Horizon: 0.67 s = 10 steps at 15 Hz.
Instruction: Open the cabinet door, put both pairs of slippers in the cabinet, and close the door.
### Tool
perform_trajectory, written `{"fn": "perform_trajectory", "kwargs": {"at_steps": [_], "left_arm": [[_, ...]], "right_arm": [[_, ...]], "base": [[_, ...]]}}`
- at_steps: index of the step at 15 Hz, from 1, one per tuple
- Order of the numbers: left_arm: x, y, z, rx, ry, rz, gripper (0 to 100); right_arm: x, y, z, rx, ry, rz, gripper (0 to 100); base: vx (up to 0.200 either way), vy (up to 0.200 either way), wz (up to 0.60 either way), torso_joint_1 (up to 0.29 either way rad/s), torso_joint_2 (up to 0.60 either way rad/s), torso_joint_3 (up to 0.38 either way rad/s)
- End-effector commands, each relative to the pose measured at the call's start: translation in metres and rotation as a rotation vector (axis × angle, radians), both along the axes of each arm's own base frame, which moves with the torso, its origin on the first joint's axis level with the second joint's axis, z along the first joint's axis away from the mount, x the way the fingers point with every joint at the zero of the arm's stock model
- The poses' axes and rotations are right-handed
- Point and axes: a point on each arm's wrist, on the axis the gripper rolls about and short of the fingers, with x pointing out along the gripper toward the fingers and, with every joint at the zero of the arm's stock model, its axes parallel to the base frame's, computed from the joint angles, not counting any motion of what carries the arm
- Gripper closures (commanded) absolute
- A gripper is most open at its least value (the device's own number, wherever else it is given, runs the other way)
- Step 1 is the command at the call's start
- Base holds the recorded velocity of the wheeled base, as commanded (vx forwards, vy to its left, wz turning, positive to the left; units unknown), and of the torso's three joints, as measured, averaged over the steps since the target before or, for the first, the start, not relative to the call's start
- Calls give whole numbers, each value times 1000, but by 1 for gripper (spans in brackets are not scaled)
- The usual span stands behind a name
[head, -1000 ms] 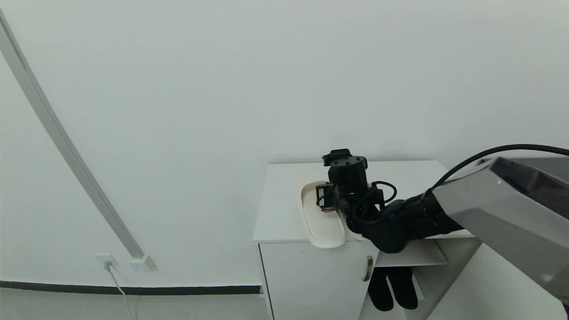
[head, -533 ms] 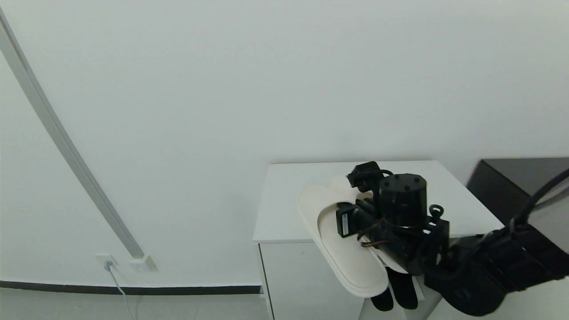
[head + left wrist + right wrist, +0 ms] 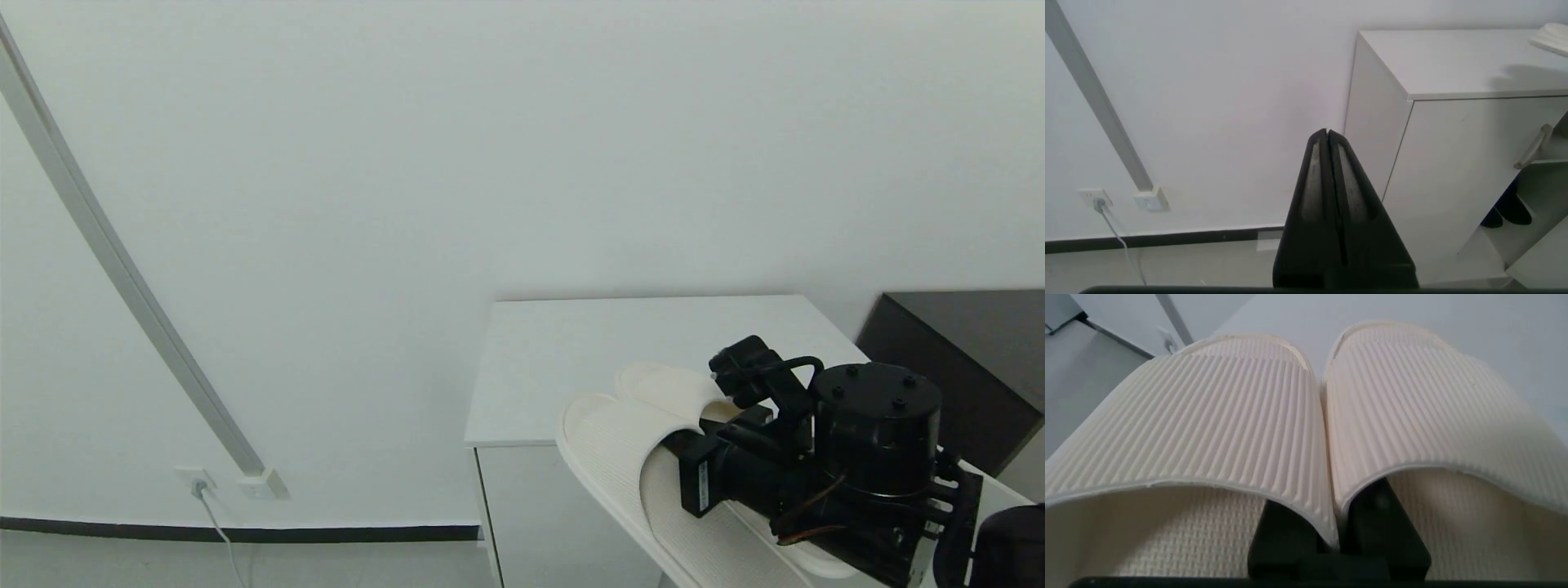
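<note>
Lifted clear of the cabinet, both cream slippers sit clamped in the right hand; left hand fingers pressed together.

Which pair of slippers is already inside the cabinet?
The black pair, sitting inside the cabinet below a shelf. The cream pair is outside it, clamped in the right gripper.
</note>
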Motion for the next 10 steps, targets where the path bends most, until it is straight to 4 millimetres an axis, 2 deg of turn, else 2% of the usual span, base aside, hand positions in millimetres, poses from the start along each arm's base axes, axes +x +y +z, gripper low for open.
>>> {"fn": "perform_trajectory", "kwargs": {"at_steps": [1, 8, 10], "left_arm": [[0, 0, 0, -1, 0, -1, 100], [0, 0, 0, 2, 0, -1, 100], [0, 0, 0, 1, 0, -1, 100]], "right_arm": [[-3, -1, 2, 5, -5, 3, 100], [-3, 0, -5, -15, 14, 5, 100], [-3, 0, -6, -16, 15, 8, 100]], "base": [[0, 0, 0, 0, 0, 0], [0, 0, 0, 0, 0, 0], [-200, 0, 0, 5, 10, 2]]}}
